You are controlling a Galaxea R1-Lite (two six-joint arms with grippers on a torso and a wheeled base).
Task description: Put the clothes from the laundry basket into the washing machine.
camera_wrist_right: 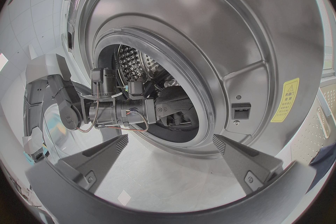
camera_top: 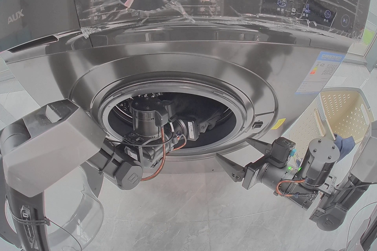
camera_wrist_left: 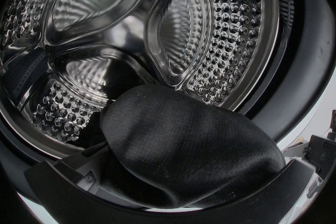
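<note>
Reaching into the drum: the left pincer is past the door ring of the washing machine, its arm crossing the lower edge of the porthole.
Left pincer's grasp: jaws spread, not clamped. One finger stands out wide and the other is covered by cloth.
Black garment: draped over and between the left pincer's fingers in a rounded bulge, touching them, at the mouth of the drum.
Drum: straight ahead of the left pincer, with dimpled steel wall and smooth raised paddles. A dark fold lies low against the wall just beyond the visible finger.
Right pincer: outside the machine, just before the lower rim of the porthole, jaws wide apart and holding nothing, aimed at the opening.
Laundry basket: cream and perforated, behind the right pincer near that arm's wrist, beside the machine's front.
Blue garment: lying in the basket, well apart from the right pincer's fingertips.
Yellow sticker: on the machine's front next to the latch slot, between the porthole and the basket, ahead of the right pincer.
Door: clear and swung open, below the left arm, on the far side of the left pincer from the right pincer.
Floor: pale tiles beneath the right pincer.
</note>
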